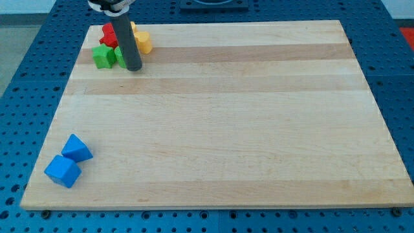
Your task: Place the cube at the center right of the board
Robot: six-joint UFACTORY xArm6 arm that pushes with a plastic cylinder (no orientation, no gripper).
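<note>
While my tip (132, 67) stands far off, the blue cube (63, 171) — plain, matte — sits bottom-left.

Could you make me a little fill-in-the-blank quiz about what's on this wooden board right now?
1. The two blocks near the view's bottom-left corner, a cube and another block, are both coloured ____.
2. The cluster of red, green and yellow blocks sits at the view's top-____ corner of the board.
3. My tip rests beside the ____ cluster, far from the cube.

Missing words: blue; left; top-left
</note>
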